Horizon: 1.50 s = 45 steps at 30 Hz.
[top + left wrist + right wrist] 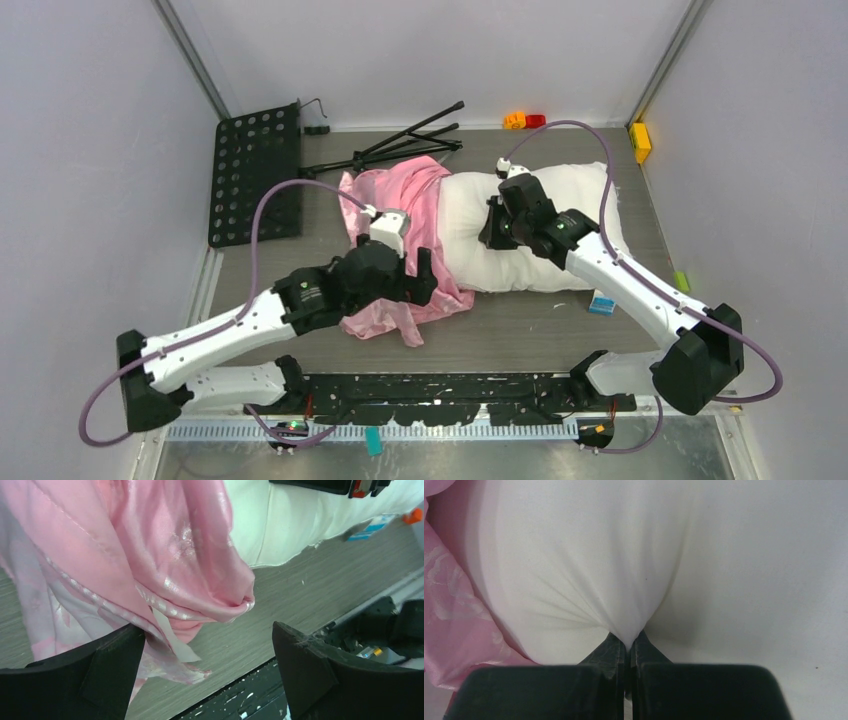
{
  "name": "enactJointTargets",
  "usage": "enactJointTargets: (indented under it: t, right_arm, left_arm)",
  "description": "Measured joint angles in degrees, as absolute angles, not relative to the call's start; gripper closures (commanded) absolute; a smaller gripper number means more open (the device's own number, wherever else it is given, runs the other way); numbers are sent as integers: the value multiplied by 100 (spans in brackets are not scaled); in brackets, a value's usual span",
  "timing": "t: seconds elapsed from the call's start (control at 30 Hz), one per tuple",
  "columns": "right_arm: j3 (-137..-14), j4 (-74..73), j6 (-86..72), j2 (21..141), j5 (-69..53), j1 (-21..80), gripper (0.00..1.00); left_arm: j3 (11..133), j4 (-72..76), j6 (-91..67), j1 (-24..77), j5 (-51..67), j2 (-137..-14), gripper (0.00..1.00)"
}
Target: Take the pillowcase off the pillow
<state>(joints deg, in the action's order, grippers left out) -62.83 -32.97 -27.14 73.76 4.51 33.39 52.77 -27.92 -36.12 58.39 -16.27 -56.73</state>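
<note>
Just ahead of our empty, wide-spread left hand (207, 640), the pillowcase (150, 555) covers one end of the pillow (704, 555) our right hand (628, 642) pinches; we must grasp it and pull.

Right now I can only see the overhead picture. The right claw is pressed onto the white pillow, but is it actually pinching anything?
Observer: Yes. Its wrist camera shows the right gripper shut on a pinch of the pillow, and the white cloth puckers where it bites.
Operator: And the left one, over the pink cover?
Observer: The left gripper stands wide open and grips nothing. The pillowcase lies bunched just beyond it.
Operator: Is anything else hidden from me?
Observer: A small white tag hangs from the pillowcase's hem, close to the open jaws.
</note>
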Motion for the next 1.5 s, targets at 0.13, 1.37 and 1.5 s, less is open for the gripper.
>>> enactJointTargets:
  t: [0.13,1.37,1.5]
  right_arm:
    - [-6287,-3297,-2714,7380,425,3326,100]
    - [-5828,-3301,-2974,6224,342,2965,100]
    - [-5833,-3326,-3009,6222,305,2939,100]
  left_arm:
    - [6346,-3616,-4158,6836,-3291,-6508,0]
    - [4099,-2491,-4901,3444,-2578,-5776,72]
    - [4099,-2322,-4740,3391,-2364,-5833,81]
